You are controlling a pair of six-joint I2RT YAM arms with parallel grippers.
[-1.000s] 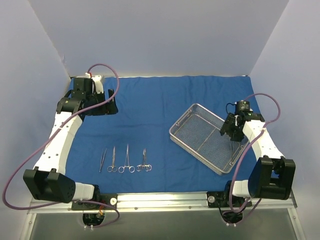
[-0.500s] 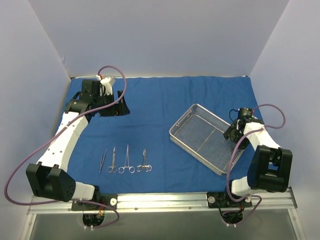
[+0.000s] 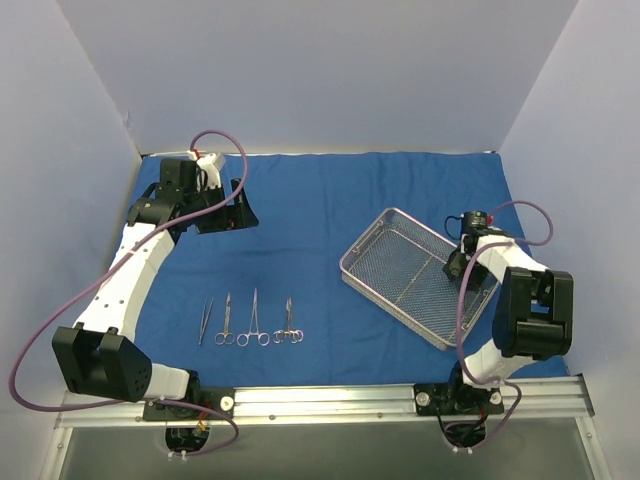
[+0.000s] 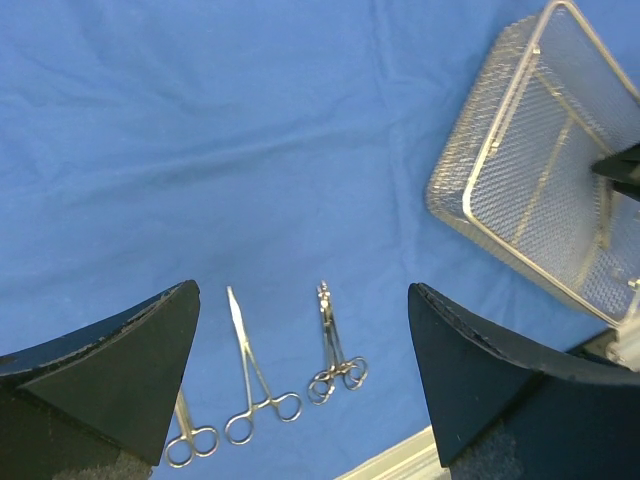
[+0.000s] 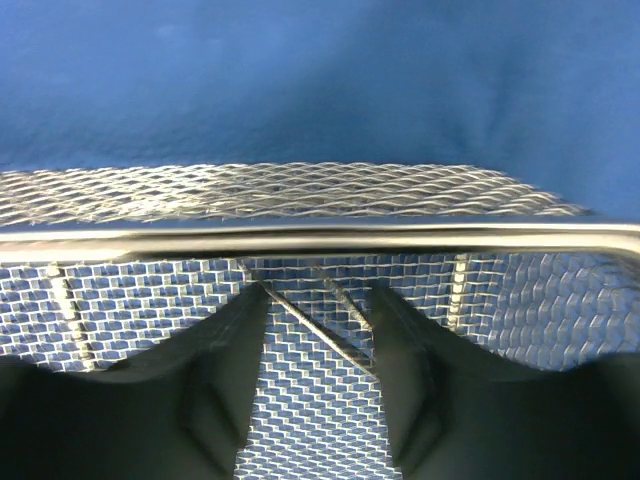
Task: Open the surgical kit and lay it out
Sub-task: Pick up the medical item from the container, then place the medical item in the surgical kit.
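The blue cloth wrap (image 3: 320,200) lies spread flat across the middle of the top view. On it, right of centre, sits the wire-mesh tray (image 3: 405,275), turned at an angle to the cloth's edges.

The right end effector (image 3: 461,268) hangs over the right-hand side of the tray, pointing down into it. In the right wrist view its two dark fingers (image 5: 225,395) fill the lower part of the frame and stand moderately apart, with the tray's rim running across just above them. A slim steel instrument (image 5: 312,325) (two thin prongs, tweezers by the look of them) lies on the mesh floor and slants across the gap between the fingers. The fingers are not closed on it, and I cannot tell whether either one touches it.

The left end effector (image 3: 237,212) sits at the upper left of the top view, above the cloth and well apart from the tray. In the left wrist view its fingers (image 4: 130,370) stand wide apart at the lower corners with nothing between them. The tray shows at the upper right of that frame.

A row of four instruments (image 3: 254,320) lies side by side on the cloth at the lower left of centre in the top view, well apart from both end effectors. Three of them show low in the left wrist view.
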